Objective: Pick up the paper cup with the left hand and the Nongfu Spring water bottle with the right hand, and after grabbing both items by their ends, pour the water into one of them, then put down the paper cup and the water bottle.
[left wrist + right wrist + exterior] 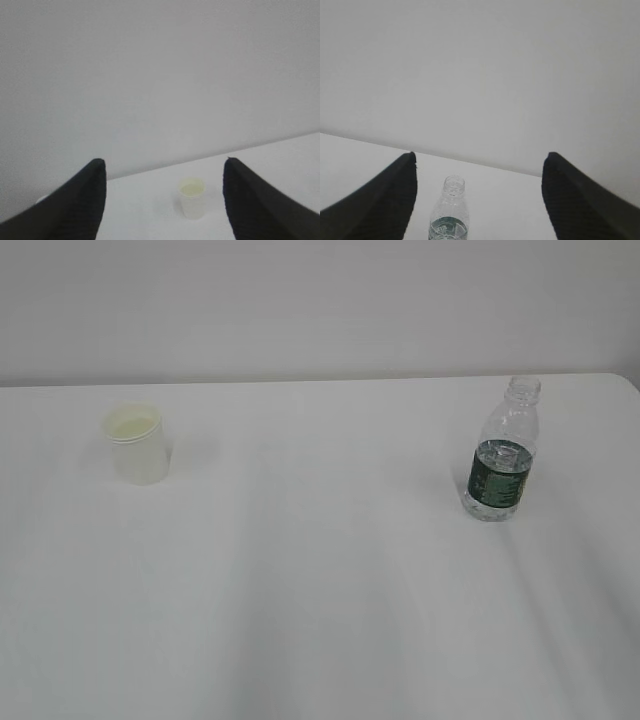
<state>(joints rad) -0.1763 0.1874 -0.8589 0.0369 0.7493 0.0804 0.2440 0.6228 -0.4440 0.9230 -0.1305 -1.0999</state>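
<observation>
The paper cup [137, 444] stands upright at the exterior view's upper left, the uncapped Nongfu Spring water bottle [501, 462] at the right, well apart, probably so each arm gets its own target. The water [497, 480] fills its lower part. On the white table [320, 620], both stand untouched: the left hand [165, 172] and right hand [479, 165] hang wide open and empty, framing cup and bottle.

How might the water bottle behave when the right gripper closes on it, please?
The water bottle looks like thin ribbed plastic, so it probably flexes under a squeeze. It is uncapped and partly filled, so tilting could spill. Tall and narrow, it may tip if nudged.
</observation>
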